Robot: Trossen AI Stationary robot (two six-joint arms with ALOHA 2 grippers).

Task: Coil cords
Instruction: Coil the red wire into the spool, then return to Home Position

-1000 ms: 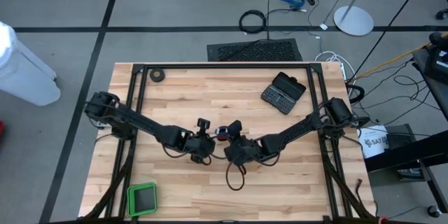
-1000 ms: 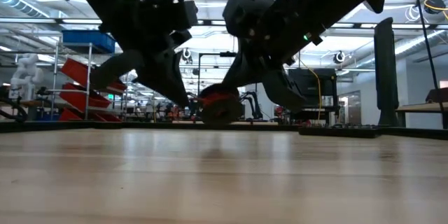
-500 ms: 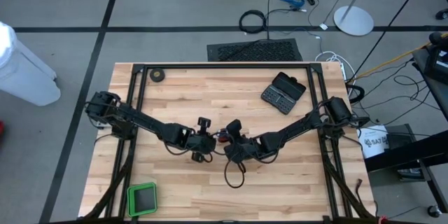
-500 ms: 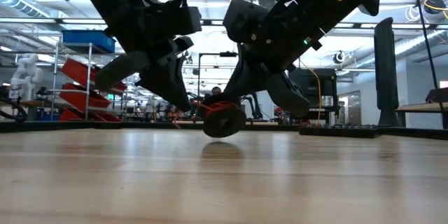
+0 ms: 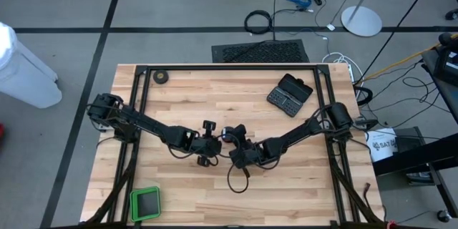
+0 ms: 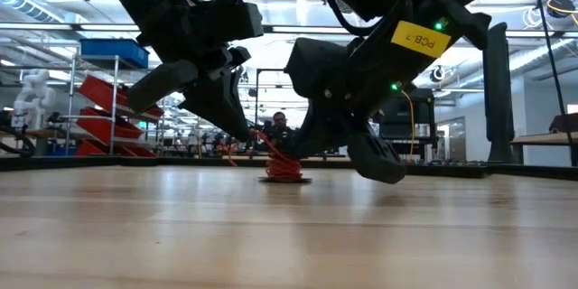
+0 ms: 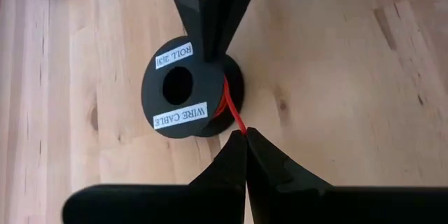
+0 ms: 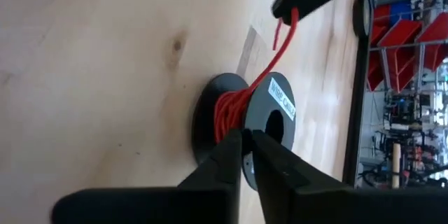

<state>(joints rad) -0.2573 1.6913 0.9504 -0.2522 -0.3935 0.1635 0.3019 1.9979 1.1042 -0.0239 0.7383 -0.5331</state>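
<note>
The small black reel point(image 7: 183, 89), wound with red wire, lies flat on the wooden table point(image 5: 215, 100) at its middle, its lower flange point(image 6: 286, 179) on the wood and its labelled flange up. My left gripper point(image 7: 245, 134) is shut on the red wire point(image 6: 271, 147) a short way from the reel. That wire runs slanting down from the gripper to the reel point(image 8: 241, 119). My right gripper point(image 8: 247, 147) reaches in from the table's right and stands at the labelled flange's rim, its fingers almost together. In the low view both grippers hang low over the reel point(image 6: 285, 170). My left gripper pinches the red wire point(image 7: 239, 123) between its two fingertips, a little way out from the reel. The fingers slant down from the table's left. The wire runs slanting down to the winding. My right gripper has the rim of the labelled flange point(image 8: 264, 134) between its fingertips, slanting down from the table's right. Its fingers point(image 7: 213, 21) lie over that rim. The reel rests flat on the table.
A black tape roll point(image 5: 162, 77) lies at the far left and a dark case point(image 5: 290, 94) at the far right. A green-rimmed box point(image 5: 146, 202) sits at the near left. A black cable loop point(image 5: 238, 179) hangs under my right arm. Black frame rails point(image 5: 229, 66) border the table.
My right gripper has come down with the reel. The reel hung clear of the table and tilted before; it now lies flat on the wood. The red wire now slants down from my left gripper to the reel. My left gripper has stayed where it was, shut on the wire.
</note>
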